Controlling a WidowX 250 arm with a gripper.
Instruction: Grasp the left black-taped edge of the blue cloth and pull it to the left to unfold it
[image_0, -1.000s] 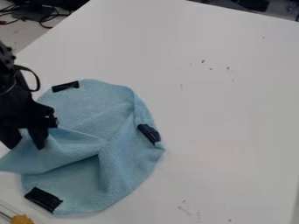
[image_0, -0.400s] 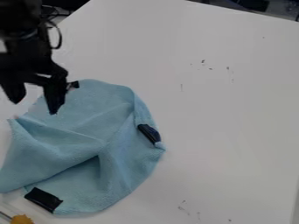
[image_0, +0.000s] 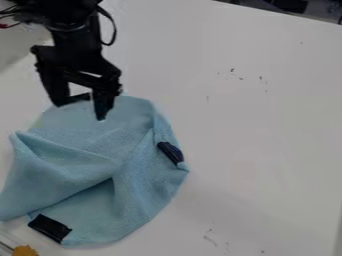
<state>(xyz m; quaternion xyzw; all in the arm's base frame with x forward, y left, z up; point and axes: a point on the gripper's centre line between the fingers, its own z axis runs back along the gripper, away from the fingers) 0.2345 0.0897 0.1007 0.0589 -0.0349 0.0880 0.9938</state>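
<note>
Cloth (image_0: 133, 200), light blue and rumpled, lies on a white table (image_0: 267, 150), toward eight o'clock from the view's centre. Black gripper (image_0: 82, 109) hangs over its twelve o'clock edge, fingers spread, pinching nothing; a dark strip (image_0: 79, 98) shows between them. Whether the tips touch the fabric, I cannot tell. Dark patches sit on the cloth between two and three o'clock (image_0: 171, 152) and at seven (image_0: 49, 228); a raised fold (image_0: 63, 159) stands toward ten. Good handling here likely means keeping the fingers astride the strip, coming down straight and lightly, closing only once fabric sits between the tips, then lifting gently so the soft layers neither slip nor bunch.
</note>
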